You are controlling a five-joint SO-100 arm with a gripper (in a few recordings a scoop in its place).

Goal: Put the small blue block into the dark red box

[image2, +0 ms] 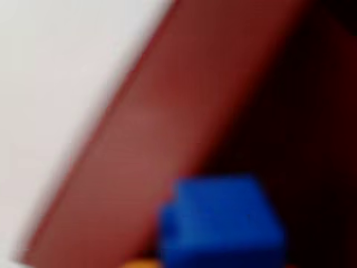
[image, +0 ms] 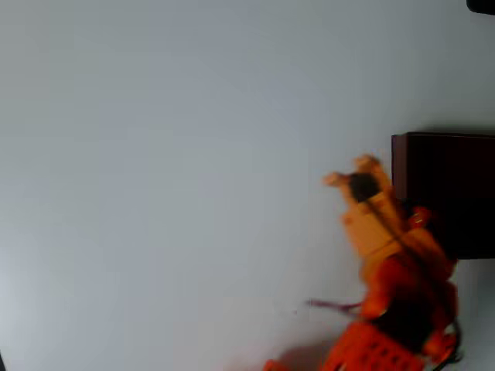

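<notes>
overhead and wrist views of an orange arm carrying the small blue block (image2: 222, 222) toward the dark red box (image: 448, 189). in the overhead view the gripper's fingers are at the box's left wall, over its edge, with the two light orange prongs of the wrist camera's mount over the pale counter, pointing up the picture and standing only a little apart; what lies between the fingers is too blurred to read there. in the wrist view the block sits at the bottom of the picture, close to the lens, with a sliver of orange just beneath it, so it is judged to be gripped by the fingers, though the contact itself is hidden and cannot be confirmed. behind the block the reddish-brown wall of the box runs diagonally, with the counter to its left and the near-black interior to its right; the block appears to straddle the inner edge of that wall. judged risks: a release here could land the block on the rim, from which it may bounce back onto the counter; a low approach could strike the thin wall and push the box sideways; and a small studded block held near its edge may twist or slip as the arm swings.
</notes>
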